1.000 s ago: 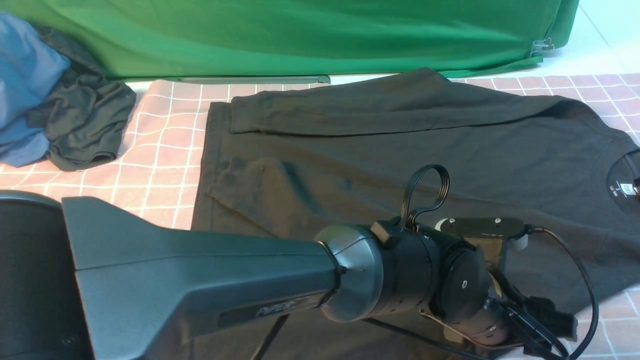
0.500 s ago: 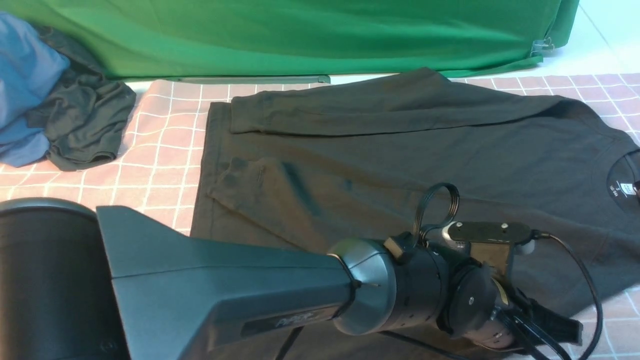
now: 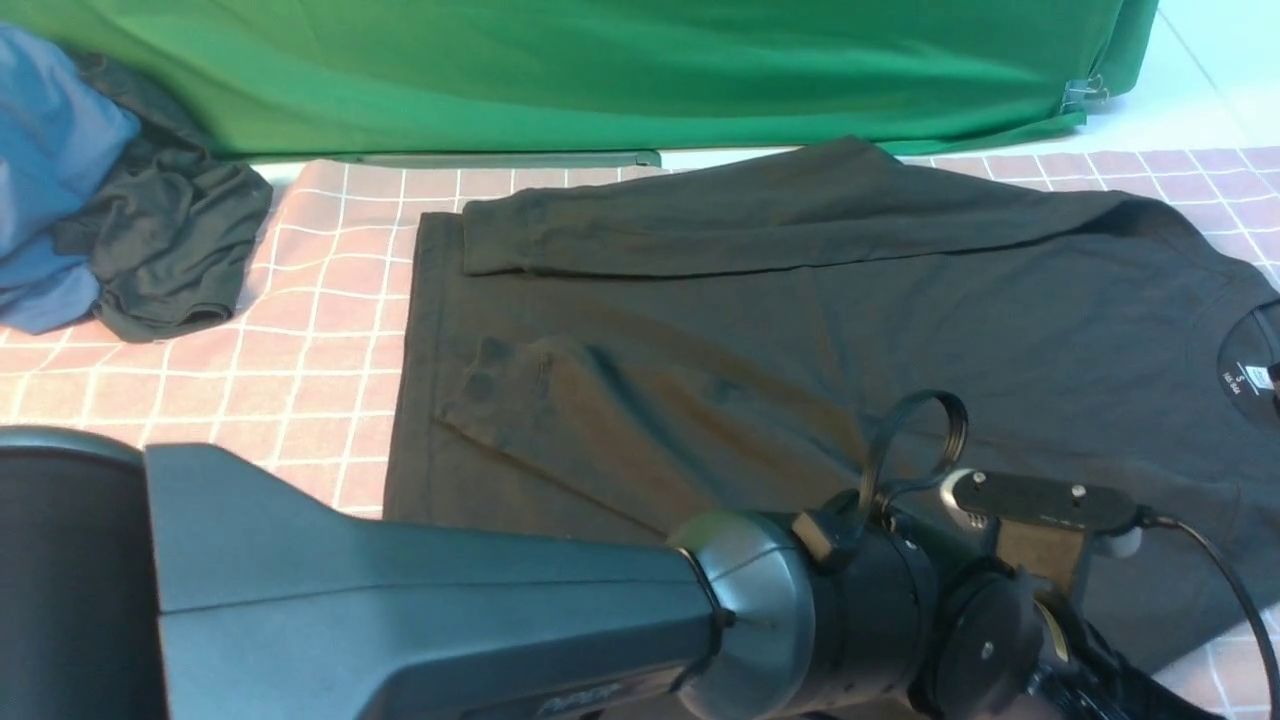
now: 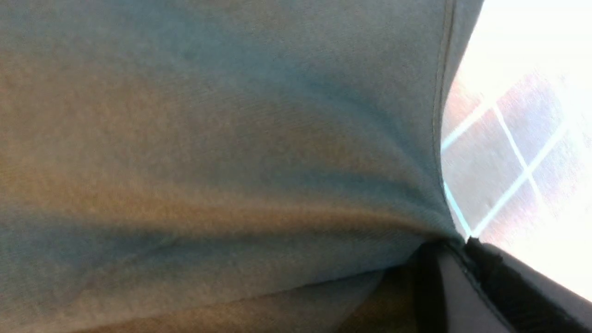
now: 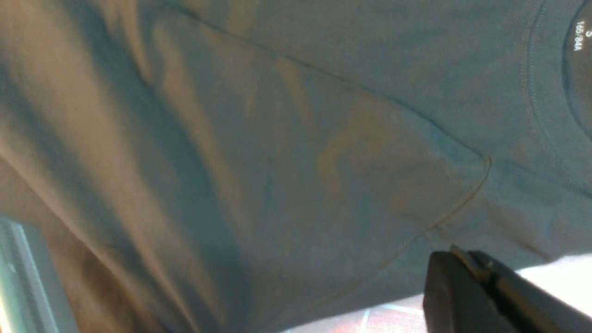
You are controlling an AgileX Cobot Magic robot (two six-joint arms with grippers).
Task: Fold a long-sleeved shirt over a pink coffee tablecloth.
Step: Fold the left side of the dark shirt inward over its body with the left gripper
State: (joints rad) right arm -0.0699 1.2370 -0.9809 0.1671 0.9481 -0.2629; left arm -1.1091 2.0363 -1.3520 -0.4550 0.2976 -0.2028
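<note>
The black long-sleeved shirt (image 3: 750,300) lies flat on the pink coffee tablecloth (image 3: 320,300), neck (image 3: 1245,375) to the right, both sleeves folded across the body. No chest print shows. My left arm (image 3: 1000,620) reaches over the shirt's near edge; its gripper is below the front view's frame. In the left wrist view my left gripper (image 4: 462,240) is shut on the shirt's (image 4: 231,138) stitched edge, beside the pink cloth (image 4: 490,175). My right gripper (image 5: 455,252) is shut and empty above the shirt (image 5: 300,138), near the neck label (image 5: 580,37).
A blue garment (image 3: 50,150) and a smaller dark grey garment (image 3: 170,250) are heaped at the far left. A plain green cloth (image 3: 600,70) hangs along the back, clipped at its right end (image 3: 1085,95). My right arm is outside the front view.
The left arm's wrist has moved down and to the right in the front view. The shirt has slid a little the same way, its hem and sleeve cuff shifting right.
</note>
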